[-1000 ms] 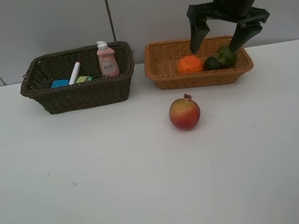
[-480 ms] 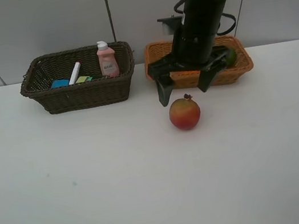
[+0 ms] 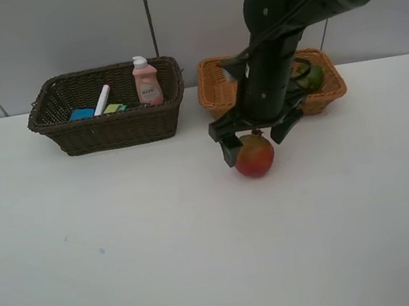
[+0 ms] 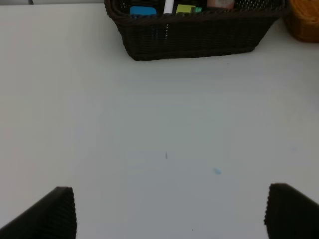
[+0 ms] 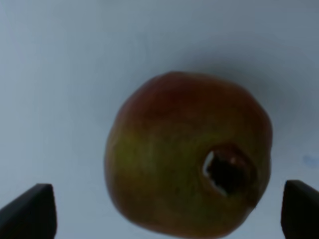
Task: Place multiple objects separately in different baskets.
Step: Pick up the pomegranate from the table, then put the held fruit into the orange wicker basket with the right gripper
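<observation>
From the high camera we lose most of the light orange-tan basket [image 3: 332, 87] behind the right arm [image 3: 273, 46]; only its two ends and a sliver of the green lime [image 3: 311, 75] show, and we cannot tell what else lies inside. The arm also covers the upper left edge of the pomegranate [image 3: 255, 158]. In the left wrist view the dark brown basket [image 4: 194, 35] is cut off by the frame edge, its contents reduced to scraps of colour. In both wrist views only the jaw tips show.
</observation>
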`<move>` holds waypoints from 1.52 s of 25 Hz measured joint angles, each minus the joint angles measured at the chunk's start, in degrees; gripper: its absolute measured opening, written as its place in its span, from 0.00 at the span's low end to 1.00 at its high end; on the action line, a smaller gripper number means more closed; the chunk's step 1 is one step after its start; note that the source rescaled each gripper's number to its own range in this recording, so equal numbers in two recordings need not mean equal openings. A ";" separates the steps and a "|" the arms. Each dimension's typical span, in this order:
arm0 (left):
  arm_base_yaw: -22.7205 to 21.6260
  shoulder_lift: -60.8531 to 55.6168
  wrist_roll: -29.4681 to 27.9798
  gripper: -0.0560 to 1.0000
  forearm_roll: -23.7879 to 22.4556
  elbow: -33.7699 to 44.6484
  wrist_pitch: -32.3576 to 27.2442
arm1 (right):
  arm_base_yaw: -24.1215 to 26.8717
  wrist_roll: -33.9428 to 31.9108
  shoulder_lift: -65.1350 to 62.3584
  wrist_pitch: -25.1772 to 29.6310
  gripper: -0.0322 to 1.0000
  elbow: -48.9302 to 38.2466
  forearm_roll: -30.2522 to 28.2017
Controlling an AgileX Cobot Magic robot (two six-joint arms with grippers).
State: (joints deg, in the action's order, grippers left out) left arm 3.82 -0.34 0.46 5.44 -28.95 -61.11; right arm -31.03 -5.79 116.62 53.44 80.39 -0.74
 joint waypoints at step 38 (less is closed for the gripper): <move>0.00 0.00 0.00 0.92 0.00 0.00 0.00 | 1.53 2.84 3.62 3.80 0.46 19.76 -2.36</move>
State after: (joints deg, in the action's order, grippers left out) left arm 3.82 -0.34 0.46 5.44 -28.95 -61.11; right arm -29.50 -2.95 120.25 57.24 100.15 -3.10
